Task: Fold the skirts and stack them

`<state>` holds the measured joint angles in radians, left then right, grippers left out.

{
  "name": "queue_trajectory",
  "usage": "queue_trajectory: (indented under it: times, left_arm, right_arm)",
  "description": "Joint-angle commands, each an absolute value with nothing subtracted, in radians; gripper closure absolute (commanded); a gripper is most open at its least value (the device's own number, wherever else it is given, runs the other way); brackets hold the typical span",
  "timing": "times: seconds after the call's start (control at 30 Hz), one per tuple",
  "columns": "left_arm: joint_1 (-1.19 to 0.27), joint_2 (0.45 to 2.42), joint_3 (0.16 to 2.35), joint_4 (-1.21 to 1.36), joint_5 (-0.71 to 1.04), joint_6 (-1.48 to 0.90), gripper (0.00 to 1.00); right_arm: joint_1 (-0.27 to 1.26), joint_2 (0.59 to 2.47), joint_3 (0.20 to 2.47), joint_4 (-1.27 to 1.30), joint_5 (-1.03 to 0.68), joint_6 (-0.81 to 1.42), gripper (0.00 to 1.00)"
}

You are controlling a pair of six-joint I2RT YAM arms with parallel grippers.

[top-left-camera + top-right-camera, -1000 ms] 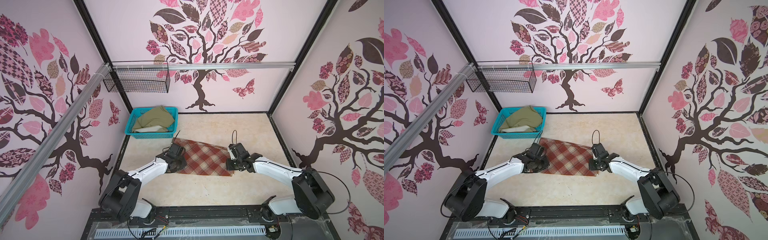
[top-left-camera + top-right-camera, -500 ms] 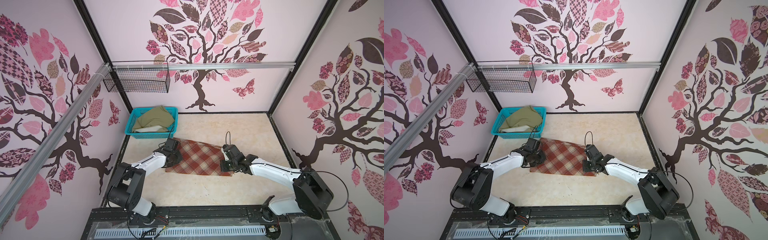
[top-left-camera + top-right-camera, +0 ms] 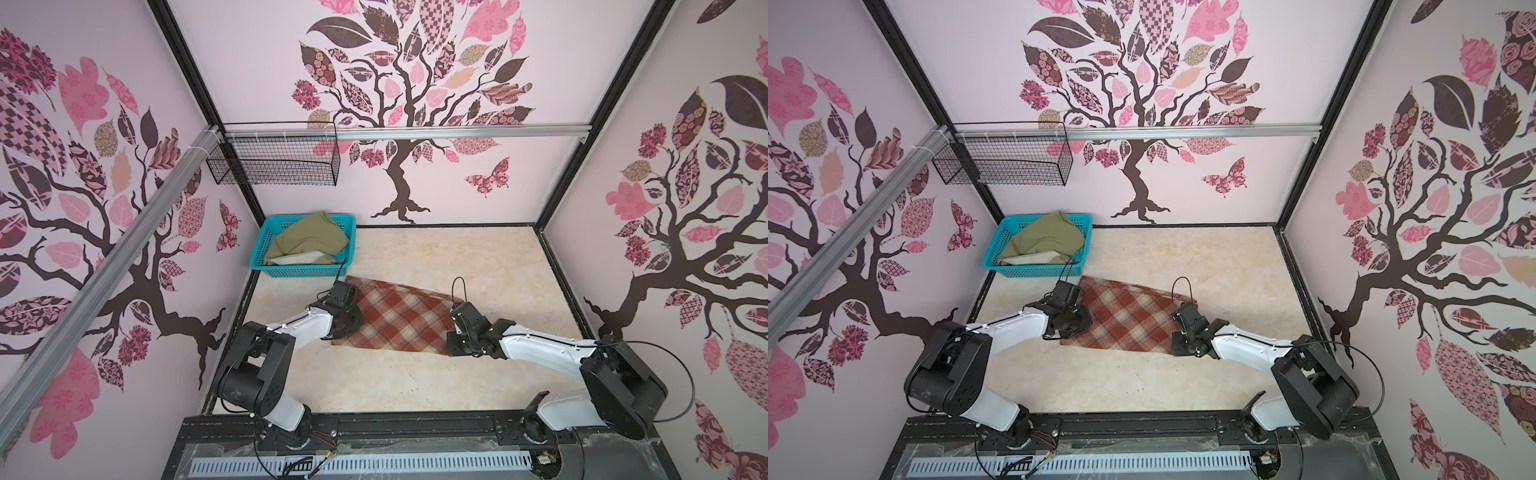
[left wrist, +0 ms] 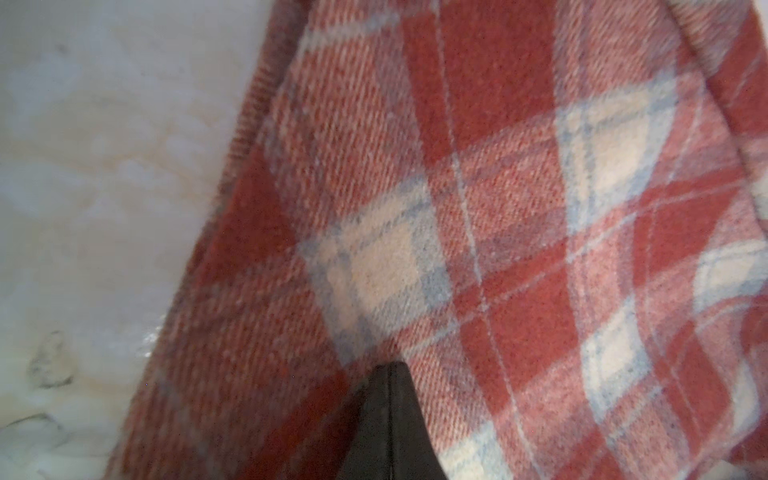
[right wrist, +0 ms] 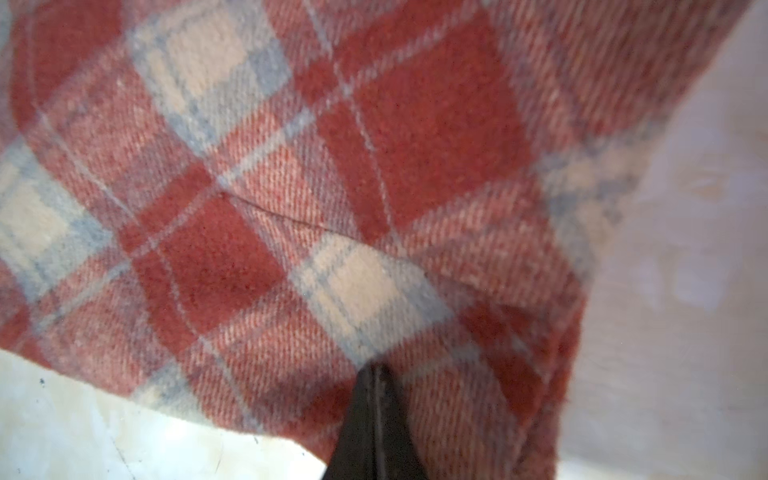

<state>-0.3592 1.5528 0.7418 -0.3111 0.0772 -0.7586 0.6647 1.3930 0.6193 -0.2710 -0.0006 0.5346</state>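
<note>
Rust-red and cream wool, the plaid skirt (image 3: 397,318) lies spread in the middle of the table (image 3: 415,382). The left gripper (image 4: 388,372) pinches it at its 9 o'clock edge and the right gripper (image 5: 376,370) at its 4 o'clock corner, each with its jaws pressed together on the cloth. Toward 11 o'clock, just beside the plaid skirt's far corner, the olive-green skirt (image 3: 309,243) sits heaped in the turquoise basket (image 3: 303,272).
</note>
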Motion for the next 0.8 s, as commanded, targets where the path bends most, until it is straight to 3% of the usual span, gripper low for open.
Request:
queue_trajectory:
  times: [0.0,0.27,0.53,0.77]
  left_arm:
    - [-0.337,1.544,0.694,-0.374,0.040,-0.747,0.98]
    - [-0.332,1.391,0.703,-0.479,-0.013,-0.726,0.97]
    - [-0.395,1.226,0.772,-0.477,-0.018,-0.620,0.96]
    - [-0.506,1.307,0.873,-0.420,0.044,-0.571,0.95]
  right_arm:
    - [0.662,1.399,0.582,-0.347,0.035,0.541,0.96]
    - [0.784,1.468,0.641,-0.333,0.061,0.533,0.97]
    - [0.792,1.429,0.641,-0.320,0.000,0.568,0.99]
    - [0.707,1.234,0.697,-0.363,-0.085,0.543,0.81]
